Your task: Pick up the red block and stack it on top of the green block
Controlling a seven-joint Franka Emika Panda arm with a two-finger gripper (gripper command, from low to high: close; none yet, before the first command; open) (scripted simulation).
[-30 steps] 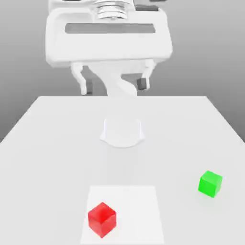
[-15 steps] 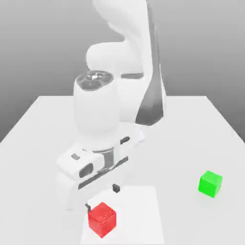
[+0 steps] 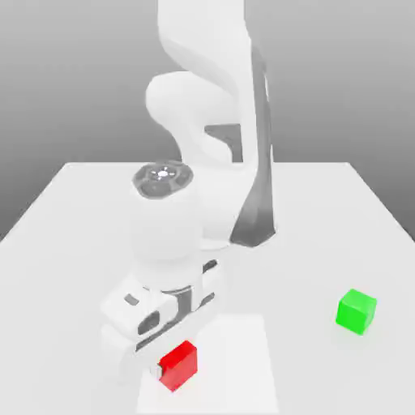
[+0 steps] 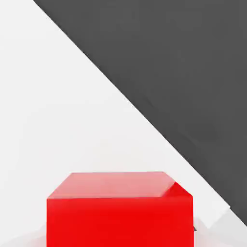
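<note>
Exterior view, end effector point(image 3: 168, 369) low over white worktop point(image 3: 324, 211), clamped on red block point(image 3: 179, 365), green block point(image 3: 357, 310) well apart toward the exterior view's right.

The white hand point(image 3: 154, 312) is covering the red block's point(image 3: 179, 365) upper left part (fingers unseen); the hand view's bottom edge is cutting off the block point(image 4: 119, 212).
</note>
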